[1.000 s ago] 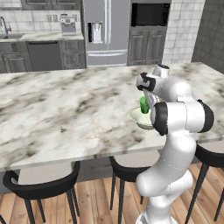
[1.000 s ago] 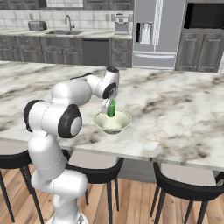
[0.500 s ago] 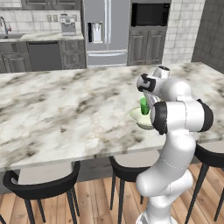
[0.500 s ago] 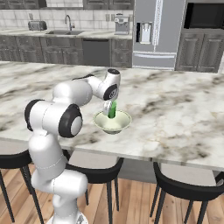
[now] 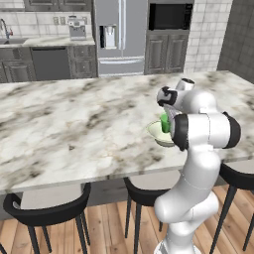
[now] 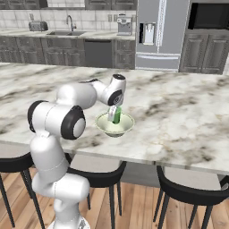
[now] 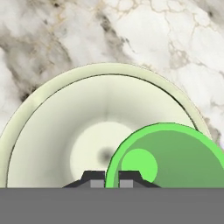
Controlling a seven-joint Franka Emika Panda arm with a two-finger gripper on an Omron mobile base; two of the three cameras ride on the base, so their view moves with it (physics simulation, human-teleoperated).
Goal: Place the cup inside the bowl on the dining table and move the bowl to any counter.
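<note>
The bright green cup [image 7: 175, 153] hangs upright inside the wide cream-green bowl [image 7: 65, 131], toward one side of it. My gripper [image 7: 111, 177] is shut on the cup's rim, one fingertip [image 7: 94, 177] outside the wall and the other inside. The bowl [image 6: 115, 126] stands on the dining table [image 6: 179, 116] near its front edge, with the cup [image 6: 117, 115] poking up out of it under the gripper [image 6: 115, 109]. From the left, the cup [image 5: 164, 122] and bowl [image 5: 157, 133] sit half hidden behind my arm. I cannot tell whether the cup's base touches the bowl.
Black stools [image 5: 49, 211] line the table's near edge on both sides of the base. The counter [image 6: 67, 33] with sink, toaster and coffee machine runs along the back wall beside the fridge [image 5: 120, 37]. Bare marble lies all around the bowl.
The hand has sunk slightly, bringing the cup a little lower into the bowl. The bowl has stayed where it was.
</note>
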